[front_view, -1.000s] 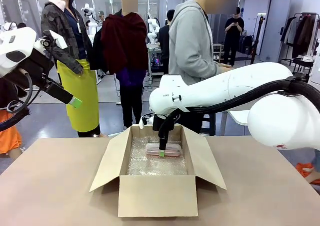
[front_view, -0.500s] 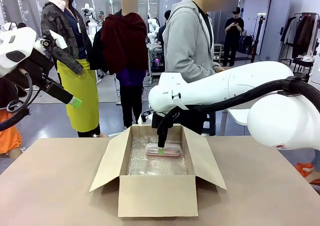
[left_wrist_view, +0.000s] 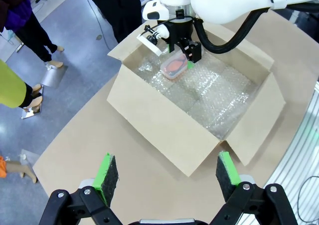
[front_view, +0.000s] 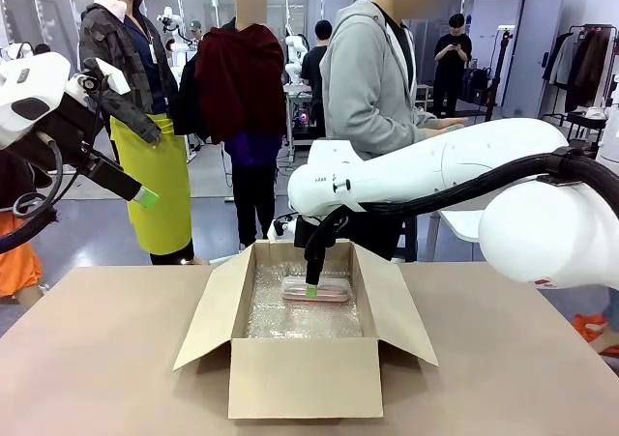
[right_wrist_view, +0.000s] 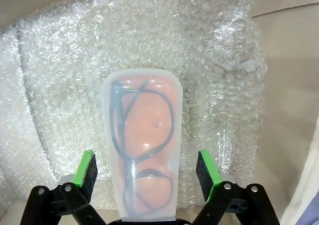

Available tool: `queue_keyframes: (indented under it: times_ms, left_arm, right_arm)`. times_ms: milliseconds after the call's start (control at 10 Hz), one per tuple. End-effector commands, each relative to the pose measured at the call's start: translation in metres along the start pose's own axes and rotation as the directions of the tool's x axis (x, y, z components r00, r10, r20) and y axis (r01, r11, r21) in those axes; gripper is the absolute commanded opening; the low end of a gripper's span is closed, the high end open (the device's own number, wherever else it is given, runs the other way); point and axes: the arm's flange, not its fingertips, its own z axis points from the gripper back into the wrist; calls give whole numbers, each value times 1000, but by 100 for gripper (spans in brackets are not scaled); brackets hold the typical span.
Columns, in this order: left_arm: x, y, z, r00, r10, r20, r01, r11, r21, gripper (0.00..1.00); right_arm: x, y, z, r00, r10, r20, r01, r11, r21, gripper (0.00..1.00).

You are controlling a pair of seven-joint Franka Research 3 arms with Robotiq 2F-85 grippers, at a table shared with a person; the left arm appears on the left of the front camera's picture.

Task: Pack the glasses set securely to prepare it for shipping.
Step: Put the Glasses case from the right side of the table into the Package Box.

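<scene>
The right tool (right_wrist_view: 146, 160) has lifted slightly and stands wide, its pads either side of the pink case (right_wrist_view: 142, 145) without touching it. The case lies on bubble wrap (right_wrist_view: 209, 60) inside the open box (front_view: 305, 378). The left tool (left_wrist_view: 165, 167) hangs wide above the table (front_view: 97, 359).

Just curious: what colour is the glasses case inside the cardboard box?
The glasses case is pink, with a clear top; the right wrist view shows it best.

Grey floor (front_view: 97, 233), glass partitions (front_view: 44, 11) at back, clothes rack (front_view: 585, 64) far rt.
</scene>
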Motion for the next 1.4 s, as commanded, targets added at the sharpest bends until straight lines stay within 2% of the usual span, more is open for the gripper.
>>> queue_keyframes:
  times_ms: [0, 600, 700, 800, 1000, 1300]
  left_arm:
    - [0, 1, 2, 1000, -5, 3, 5, 1000, 3, 100]
    - [0, 1, 2, 1000, -5, 3, 5, 1000, 3, 100]
    - [0, 1, 2, 1000, -5, 3, 5, 1000, 3, 100]
    - [0, 1, 2, 1000, -5, 3, 5, 1000, 3, 100]
    - [0, 1, 2, 1000, -5, 3, 5, 1000, 3, 100]
    - [0, 1, 2, 1000, -5, 3, 5, 1000, 3, 100]
  right_arm:
    - [2, 1, 0, 1000, 8, 0, -8, 1000, 0, 100]
    - [0, 0, 0, 1000, 0, 0, 0, 1000, 0, 100]
    - [-1, 15, 29, 1000, 1, 28, -2, 1000, 19, 100]
    - [-8, 27, 58, 996, -9, 90, 2, 997, 78, 100]
    - [-27, 48, 104, 994, -81, 74, 78, 996, 32, 100]
    - [-72, 76, 145, 976, -180, 126, 179, 984, 20, 100]
